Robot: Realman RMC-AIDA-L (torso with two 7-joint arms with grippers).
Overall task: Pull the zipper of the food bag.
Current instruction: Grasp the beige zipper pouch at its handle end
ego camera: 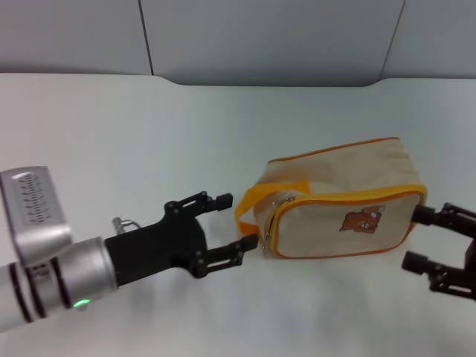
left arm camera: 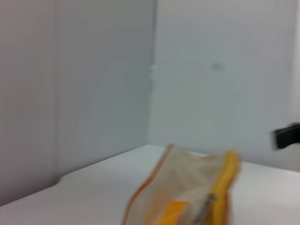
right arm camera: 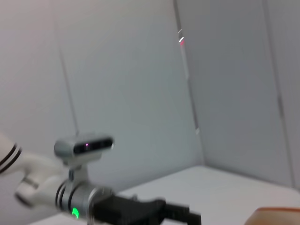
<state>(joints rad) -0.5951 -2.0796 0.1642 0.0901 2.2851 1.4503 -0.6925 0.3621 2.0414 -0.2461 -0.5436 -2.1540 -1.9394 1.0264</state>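
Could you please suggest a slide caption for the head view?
Open left gripper at the orange-strap end of the food bag, near the zipper; open right gripper at the opposite end.

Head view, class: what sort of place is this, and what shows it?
Probably a robot test bench or lab. A plain white table backed by bare grey wall panels holds only one food bag, with the open left gripper and open right gripper at either end.
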